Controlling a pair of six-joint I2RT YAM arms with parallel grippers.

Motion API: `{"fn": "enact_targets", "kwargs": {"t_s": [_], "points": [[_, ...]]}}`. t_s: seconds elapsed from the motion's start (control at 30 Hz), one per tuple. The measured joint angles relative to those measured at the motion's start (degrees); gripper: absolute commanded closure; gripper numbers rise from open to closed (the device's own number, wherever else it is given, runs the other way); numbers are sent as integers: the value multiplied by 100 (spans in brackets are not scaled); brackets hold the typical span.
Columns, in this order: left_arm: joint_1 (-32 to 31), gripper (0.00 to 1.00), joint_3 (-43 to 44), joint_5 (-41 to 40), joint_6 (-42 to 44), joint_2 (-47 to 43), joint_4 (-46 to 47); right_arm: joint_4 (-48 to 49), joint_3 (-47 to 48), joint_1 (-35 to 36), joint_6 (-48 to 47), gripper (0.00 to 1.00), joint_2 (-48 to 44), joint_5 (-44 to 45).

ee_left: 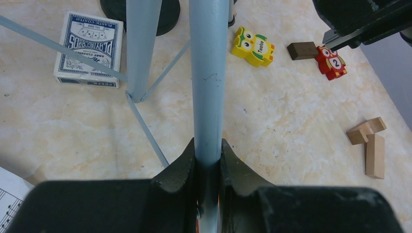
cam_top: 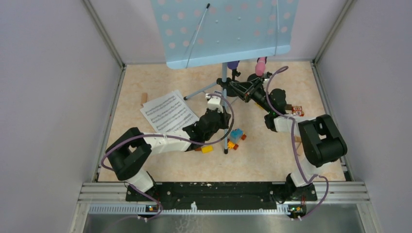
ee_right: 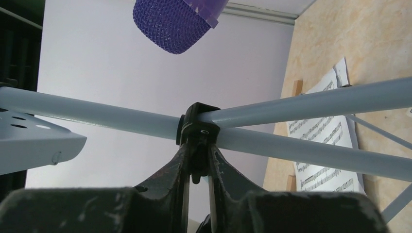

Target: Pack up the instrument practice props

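Observation:
The pale blue perforated music desk [cam_top: 228, 29] stands on its pole at the back. My left gripper [cam_top: 219, 115] is shut on a pale blue tripod leg [ee_left: 209, 73], its jaws tight on both sides of the tube [ee_left: 209, 153]. My right gripper [cam_top: 236, 88] is shut on the black clamp [ee_right: 198, 127] where the stand's tubes meet [ee_right: 197, 155]. White sheet-music pages [cam_top: 167, 112] lie on the table left of the stand. A purple microphone [ee_right: 172, 22] and a pink one [cam_top: 261, 65] stand behind. A black round mic-holder base [ee_left: 141, 14] sits by the legs.
A blue-white card box [ee_left: 89, 48] lies under the tripod. Colourful bricks [cam_top: 235, 137] lie near the front leg's foot. Yellow [ee_left: 252, 46] and red [ee_left: 331, 62] owl blocks and wooden blocks [ee_left: 369, 143] lie to the right. Walls enclose the table.

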Motion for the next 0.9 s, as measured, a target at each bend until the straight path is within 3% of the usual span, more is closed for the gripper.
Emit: {"fn": "enact_targets", "kwargs": {"t_s": [0.07,0.3,0.5,0.63,0.9], "points": [[0,100,-15,0,-4,0,20,140,28,-15,72,100,127,-111],[0,100,-24,0,-11,-11,11,328,37,-46,-22,100,229,-297],[0,100,-22,17,-20,-39,-52,315,118,-83,-920,100,210,-501],[0,100,-24,68,-35,-55,-72,-9,131,-20,-2365,100,-76,-420],[2,100,-24,94,-39,-72,-114,-846,144,289,-6297,100,-723,-227]]}}
